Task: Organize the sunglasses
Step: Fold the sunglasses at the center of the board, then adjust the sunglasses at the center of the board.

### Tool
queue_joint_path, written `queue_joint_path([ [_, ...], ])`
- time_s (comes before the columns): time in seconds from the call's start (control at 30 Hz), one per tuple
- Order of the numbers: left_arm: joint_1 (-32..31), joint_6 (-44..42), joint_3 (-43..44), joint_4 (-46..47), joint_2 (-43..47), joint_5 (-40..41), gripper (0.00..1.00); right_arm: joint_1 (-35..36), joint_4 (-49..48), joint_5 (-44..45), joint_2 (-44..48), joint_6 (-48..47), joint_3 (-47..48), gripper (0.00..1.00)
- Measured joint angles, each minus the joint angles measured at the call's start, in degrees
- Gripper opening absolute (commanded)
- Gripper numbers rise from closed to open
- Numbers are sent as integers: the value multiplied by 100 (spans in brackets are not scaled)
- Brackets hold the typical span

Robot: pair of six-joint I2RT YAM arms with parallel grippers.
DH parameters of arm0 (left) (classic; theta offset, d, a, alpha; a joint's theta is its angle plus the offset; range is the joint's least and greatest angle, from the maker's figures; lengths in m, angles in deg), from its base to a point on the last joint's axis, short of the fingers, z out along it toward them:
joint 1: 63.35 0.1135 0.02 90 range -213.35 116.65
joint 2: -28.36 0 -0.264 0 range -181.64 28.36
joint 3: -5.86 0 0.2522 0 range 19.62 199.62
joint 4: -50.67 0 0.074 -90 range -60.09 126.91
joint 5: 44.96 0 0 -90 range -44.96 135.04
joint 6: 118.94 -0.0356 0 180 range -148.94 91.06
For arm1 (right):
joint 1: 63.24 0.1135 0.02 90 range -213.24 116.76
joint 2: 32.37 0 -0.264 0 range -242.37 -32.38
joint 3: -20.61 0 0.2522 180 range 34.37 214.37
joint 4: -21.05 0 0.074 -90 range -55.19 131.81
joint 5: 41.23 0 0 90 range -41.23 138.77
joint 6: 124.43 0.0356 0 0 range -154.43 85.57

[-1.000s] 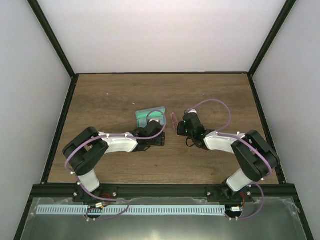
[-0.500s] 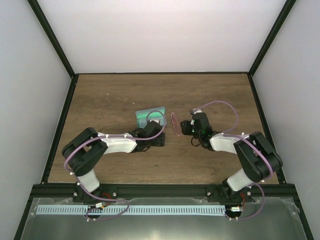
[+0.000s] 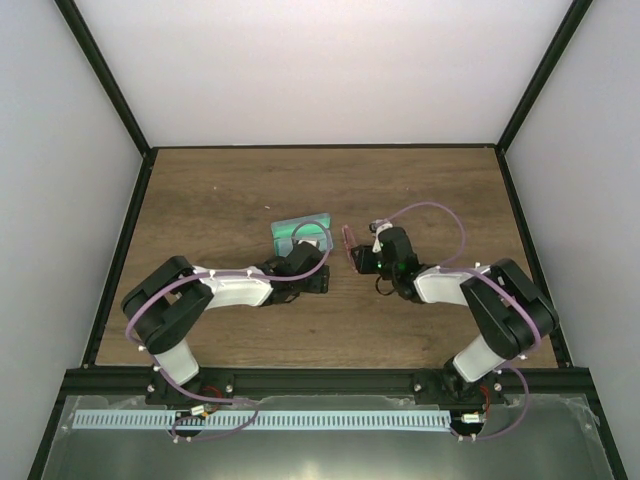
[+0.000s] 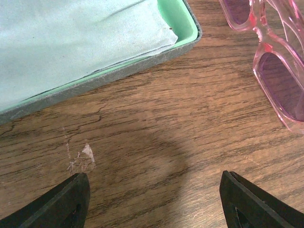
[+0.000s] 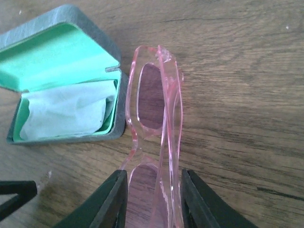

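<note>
We see the pink sunglasses (image 5: pixel 151 97) on the wooden table (image 3: pixel 220 190), just beside the open green-lined case (image 5: pixel 57 59) (a pale cloth (image 5: pixel 66 116) lies inside it). Our right gripper (image 5: pixel 153 173) straddles the frame, one finger on each side; whether it pinches, we cannot tell. Our left gripper (image 4: pixel 154 176) hovers near the case, jaws wide apart, holding nothing.

I'm seeing soft, even light falling from above on the table (image 3: pixel 220 190), nothing glaring. On the left wrist view a broad, faint shadow is lying over the near wood. The sunglasses (image 5: pixel 164 123) are looking slightly soft close to the right wrist lens.
</note>
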Motion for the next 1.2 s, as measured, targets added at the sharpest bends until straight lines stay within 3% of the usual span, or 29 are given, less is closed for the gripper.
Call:
queue_joint_path([
  [0.23,0,2,0,2,-2,0,77,297,28,278,39,28,0,20],
  [0.83,0,7,-72,55,-2,31,77,516,-79,468,-472,122,153,13],
  [1.2,0,7,-70,94,-20,13,77,922,1099,1950,-96,160,433,1],
])
